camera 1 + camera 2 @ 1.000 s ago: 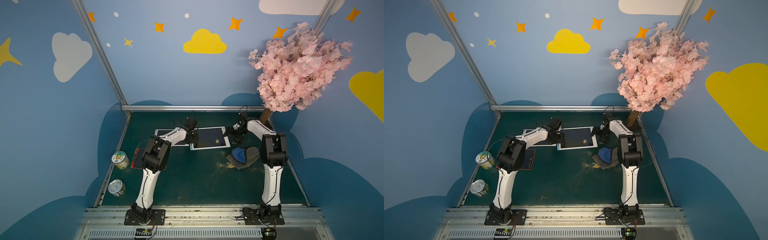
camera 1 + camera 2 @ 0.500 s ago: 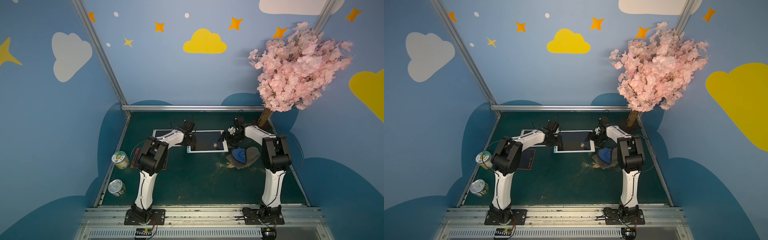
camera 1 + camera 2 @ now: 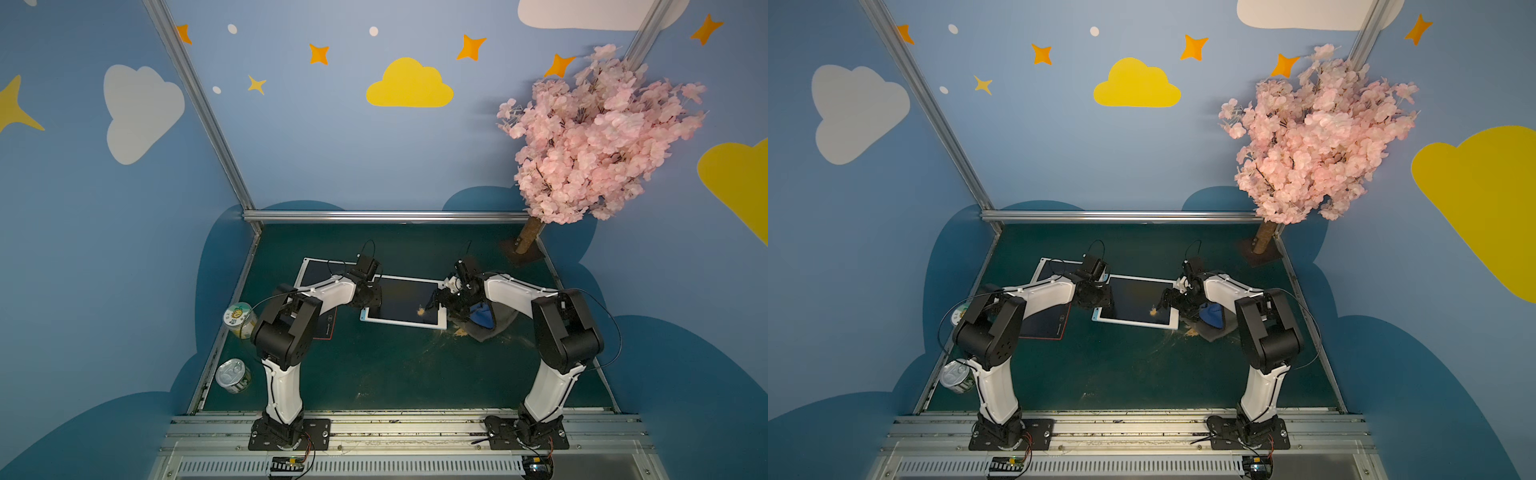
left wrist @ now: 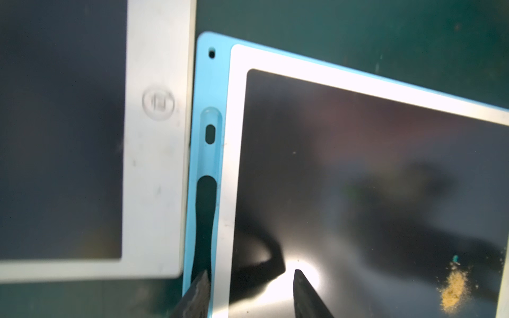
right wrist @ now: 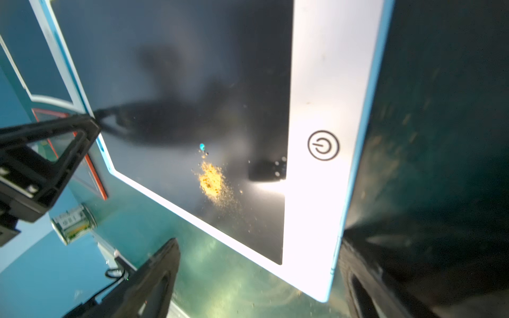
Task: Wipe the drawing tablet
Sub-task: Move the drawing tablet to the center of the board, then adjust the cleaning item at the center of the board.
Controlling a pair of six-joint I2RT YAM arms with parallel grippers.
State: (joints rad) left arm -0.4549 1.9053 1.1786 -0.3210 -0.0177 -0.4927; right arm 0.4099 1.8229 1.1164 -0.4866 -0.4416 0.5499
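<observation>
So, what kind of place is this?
Probably a staged robot test booth, styled like a nursery: walls with painted clouds and stars, a fake blossom tree, two arms bolted to a rail.

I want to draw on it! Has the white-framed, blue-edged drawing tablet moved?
Yes. The white-framed, blue-edged drawing tablet has slid away from the silver back rail, toward the front.
</observation>
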